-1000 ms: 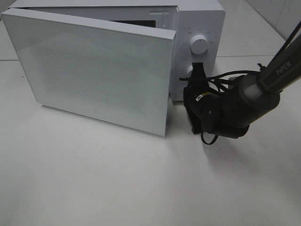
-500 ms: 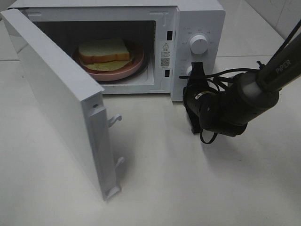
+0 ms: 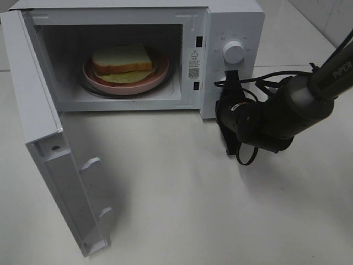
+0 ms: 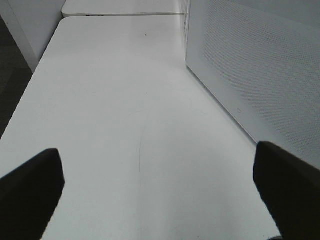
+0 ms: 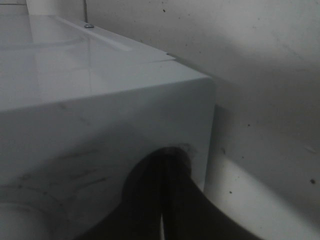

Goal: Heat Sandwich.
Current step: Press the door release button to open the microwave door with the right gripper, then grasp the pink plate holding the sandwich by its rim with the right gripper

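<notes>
Right claw (image 3: 231, 78) pinched closed against the microwave control panel (image 3: 245, 33); left claw (image 4: 160, 192) spread wide, holding nothing.

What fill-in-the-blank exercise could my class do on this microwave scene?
1. The door of the microwave is ____.
2. Inside, the sandwich lies on a round ____ plate.
3. The right gripper, at the control panel, is ____.
4. The left gripper, over the table, is ____.
Missing words: open; pink; shut; open.
</notes>
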`<state>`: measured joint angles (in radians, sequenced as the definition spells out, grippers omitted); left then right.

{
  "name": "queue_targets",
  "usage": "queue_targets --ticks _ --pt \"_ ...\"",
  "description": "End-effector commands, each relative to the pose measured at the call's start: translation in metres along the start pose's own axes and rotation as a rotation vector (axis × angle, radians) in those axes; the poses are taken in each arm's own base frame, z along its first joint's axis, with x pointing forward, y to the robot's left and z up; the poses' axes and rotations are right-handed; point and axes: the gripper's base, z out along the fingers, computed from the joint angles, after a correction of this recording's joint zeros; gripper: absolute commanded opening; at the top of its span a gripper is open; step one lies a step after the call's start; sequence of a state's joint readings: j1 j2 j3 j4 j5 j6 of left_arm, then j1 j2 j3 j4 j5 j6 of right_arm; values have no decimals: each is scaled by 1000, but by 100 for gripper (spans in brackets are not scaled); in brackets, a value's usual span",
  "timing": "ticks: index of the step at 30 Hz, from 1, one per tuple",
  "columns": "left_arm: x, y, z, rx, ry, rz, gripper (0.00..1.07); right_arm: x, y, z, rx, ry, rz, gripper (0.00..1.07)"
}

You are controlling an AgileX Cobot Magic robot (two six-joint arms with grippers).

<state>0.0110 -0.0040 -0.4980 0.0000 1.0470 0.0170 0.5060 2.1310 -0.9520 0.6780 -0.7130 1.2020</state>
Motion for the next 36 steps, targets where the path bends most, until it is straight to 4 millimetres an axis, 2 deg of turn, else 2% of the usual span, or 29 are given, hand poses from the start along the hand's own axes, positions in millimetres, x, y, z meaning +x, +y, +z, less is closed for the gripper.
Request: queue_targets --ticks 1,7,12,18,25,26,29,30,32,36 --pt "1 0 -2 -1 -27 0 98 -2 35 -6 -185 -19 -22 0" --pt "1 0 -2 -1 -27 0 98 3 18 -16 -127 6 -4 0" --pt "1 0 -2 -1 -27 0 98 1 6 -27 -36 38 -67 0" --pt "1 0 -2 -1 -27 0 98 -2 -1 -38 31 60 -103 0" --pt "1 0 -2 -1 -27 0 98 -3 0 -63 58 122 -179 0" --pt "1 0 -2 -1 -27 0 98 -3 2 -71 57 159 -220 0" --pt "1 0 -2 -1 -27 0 98 -2 5 -79 63 199 -271 0" --pt "1 0 -2 -1 -27 0 98 1 7 -86 81 249 -354 0" --pt "1 0 -2 -1 -27 0 98 1 7 -89 95 270 -393 0" --pt "1 0 -2 -1 -27 0 98 3 8 -103 161 355 -586 1"
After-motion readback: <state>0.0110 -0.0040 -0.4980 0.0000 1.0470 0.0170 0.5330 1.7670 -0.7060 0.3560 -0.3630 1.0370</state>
